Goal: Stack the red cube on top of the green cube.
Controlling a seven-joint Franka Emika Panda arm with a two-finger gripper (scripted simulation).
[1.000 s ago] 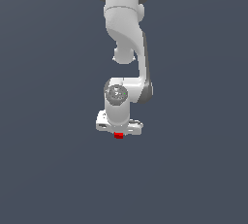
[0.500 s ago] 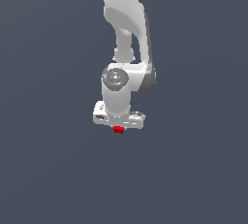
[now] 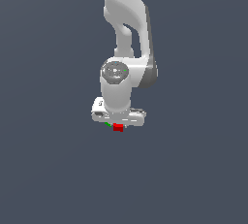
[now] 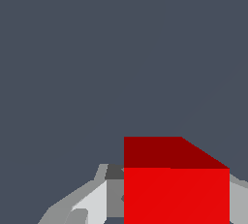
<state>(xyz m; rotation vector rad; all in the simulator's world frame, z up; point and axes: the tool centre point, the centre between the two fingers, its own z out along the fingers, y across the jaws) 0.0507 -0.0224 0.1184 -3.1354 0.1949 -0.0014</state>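
The red cube [image 3: 118, 127] sits between the fingers of my white gripper [image 3: 118, 125], just under the hand in the exterior view. The gripper is shut on it. In the wrist view the red cube [image 4: 175, 189] fills the space between the grey fingers [image 4: 92, 202]. Only a thin sliver of the green cube [image 3: 107, 124] shows in the exterior view. It lies just to the exterior view's left of the red cube, and the hand hides most of it. The green cube does not show in the wrist view.
The white arm [image 3: 123, 34] comes down from the top of the exterior view. A plain dark grey surface [image 3: 48, 169] lies all around. No other objects show.
The hand with the red cube has shifted slightly upward in the exterior view and the arm has changed pose. A green sliver now shows beside the red cube.
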